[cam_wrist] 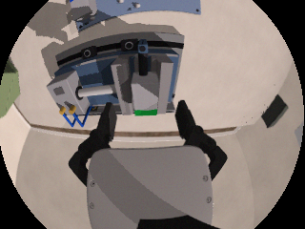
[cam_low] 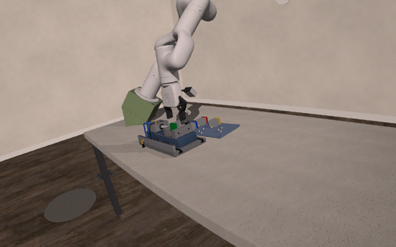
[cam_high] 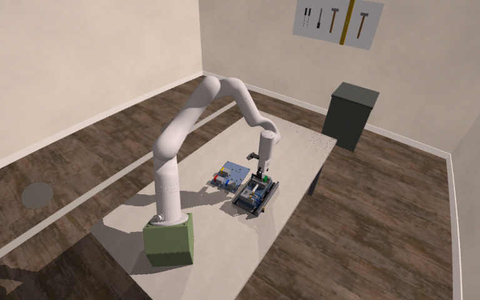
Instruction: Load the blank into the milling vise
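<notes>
Wrist view: the green-ended blank [cam_high: 265,179] [cam_low: 173,126] [cam_wrist: 144,93] sits between the milling vise's [cam_high: 246,197] [cam_low: 186,139] [cam_wrist: 97,73] 2 jaws, long axis running from work stop [cam_wrist: 143,63] to green end. The gripper [cam_high: 260,172] [cam_low: 176,118] [cam_wrist: 145,108] is wide open, empty, above; its 2 fingers straddle that axis. Seating gaps are unreadable; judged next: straight retreat upward.
</notes>
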`<state>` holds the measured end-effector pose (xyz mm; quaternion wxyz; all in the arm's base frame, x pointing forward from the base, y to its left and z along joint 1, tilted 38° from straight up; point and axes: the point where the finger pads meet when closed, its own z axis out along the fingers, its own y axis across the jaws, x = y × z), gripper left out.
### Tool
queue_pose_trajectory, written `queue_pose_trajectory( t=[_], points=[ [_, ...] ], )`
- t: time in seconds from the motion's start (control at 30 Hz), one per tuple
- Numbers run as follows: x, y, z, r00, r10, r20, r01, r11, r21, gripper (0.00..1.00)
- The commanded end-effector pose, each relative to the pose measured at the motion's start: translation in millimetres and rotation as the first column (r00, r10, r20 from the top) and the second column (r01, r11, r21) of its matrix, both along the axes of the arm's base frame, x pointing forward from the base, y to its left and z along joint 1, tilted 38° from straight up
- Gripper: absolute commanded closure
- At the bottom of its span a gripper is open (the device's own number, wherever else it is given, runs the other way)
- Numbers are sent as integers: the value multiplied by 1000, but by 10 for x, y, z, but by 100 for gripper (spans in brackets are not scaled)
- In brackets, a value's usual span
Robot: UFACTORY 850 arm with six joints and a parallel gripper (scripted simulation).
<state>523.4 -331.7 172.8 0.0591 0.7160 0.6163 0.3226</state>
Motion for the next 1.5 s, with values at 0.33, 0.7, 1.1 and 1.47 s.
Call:
queue_pose_trajectory(
  t=[0.33,0.7,1.1,1.47],
  points=[
    [-14,-17,32,1000,-1,1,1,1000,-1,0],
    [-336,-204,503,1000,-1,1,1,1000,-1,0],
    [-436,-262,649,1000,-1,1,1,1000,-1,0],
    [-536,-323,799,1000,-1,1,1,1000,-1,0]
  ],
)
